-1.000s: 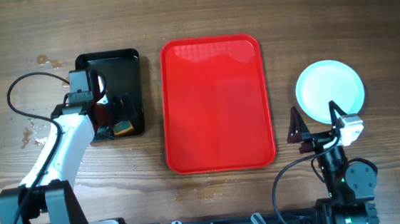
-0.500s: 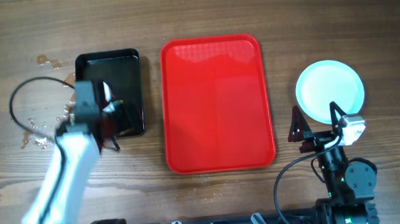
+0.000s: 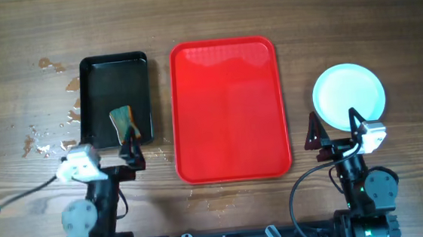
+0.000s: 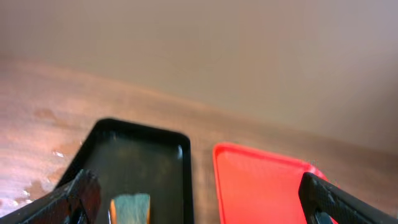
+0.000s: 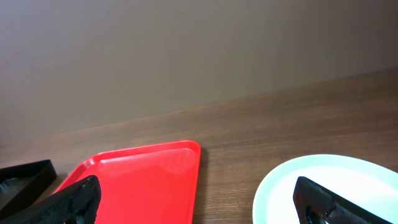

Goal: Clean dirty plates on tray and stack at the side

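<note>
The red tray (image 3: 228, 109) lies in the middle of the table with nothing on it. The pale blue-white plates (image 3: 349, 96) sit right of it as one round disc; I cannot tell how many are stacked, and no smear shows. My right gripper (image 3: 335, 128) is open and empty at the plates' near edge. In the right wrist view the gripper (image 5: 199, 208) spans from the tray (image 5: 137, 177) to the plates (image 5: 323, 180). My left gripper (image 3: 104, 153) is open and empty at the near end of the black tray; its wrist view (image 4: 199, 205) shows the red tray (image 4: 261, 186).
A smaller black tray (image 3: 115, 81) lies left of the red tray and holds a teal and orange sponge (image 3: 123, 122), which also shows in the left wrist view (image 4: 130, 208). Water drops (image 3: 46, 135) dot the wood left of the black tray.
My left arm has pulled back from the black tray toward the table's near edge, leaving the sponge lying in that tray. The right arm and plates have not moved.
</note>
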`<control>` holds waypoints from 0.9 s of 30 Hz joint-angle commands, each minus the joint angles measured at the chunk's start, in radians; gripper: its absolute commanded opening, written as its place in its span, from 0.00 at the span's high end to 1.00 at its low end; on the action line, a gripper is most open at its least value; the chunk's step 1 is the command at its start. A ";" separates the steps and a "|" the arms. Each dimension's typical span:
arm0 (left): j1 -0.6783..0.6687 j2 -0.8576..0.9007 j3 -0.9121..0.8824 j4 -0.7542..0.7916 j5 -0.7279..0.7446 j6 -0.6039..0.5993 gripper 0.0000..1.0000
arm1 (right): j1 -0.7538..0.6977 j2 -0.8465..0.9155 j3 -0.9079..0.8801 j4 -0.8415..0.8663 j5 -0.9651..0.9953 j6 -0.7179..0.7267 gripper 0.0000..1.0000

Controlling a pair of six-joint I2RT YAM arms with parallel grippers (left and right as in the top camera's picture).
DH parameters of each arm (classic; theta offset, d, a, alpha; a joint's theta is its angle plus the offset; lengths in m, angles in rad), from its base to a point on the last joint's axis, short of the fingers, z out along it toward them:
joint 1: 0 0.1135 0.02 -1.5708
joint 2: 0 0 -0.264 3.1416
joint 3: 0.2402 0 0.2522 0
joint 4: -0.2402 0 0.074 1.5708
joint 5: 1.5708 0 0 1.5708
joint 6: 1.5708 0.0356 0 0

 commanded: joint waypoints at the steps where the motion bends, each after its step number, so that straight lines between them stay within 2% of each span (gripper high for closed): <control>1: 0.014 -0.096 -0.076 0.053 -0.031 0.009 0.00 | 0.003 -0.005 -0.002 0.003 0.018 0.014 0.00; 4: 0.011 -0.096 -0.195 0.185 -0.027 0.009 0.00 | 0.003 -0.005 -0.002 0.003 0.018 0.014 0.00; 9: 0.011 -0.096 -0.213 0.121 -0.031 0.009 0.00 | 0.003 -0.005 -0.002 0.003 0.018 0.014 0.01; 27: 0.011 -0.094 -0.213 0.123 -0.031 0.008 0.00 | 0.003 -0.005 -0.002 0.003 0.018 0.014 0.00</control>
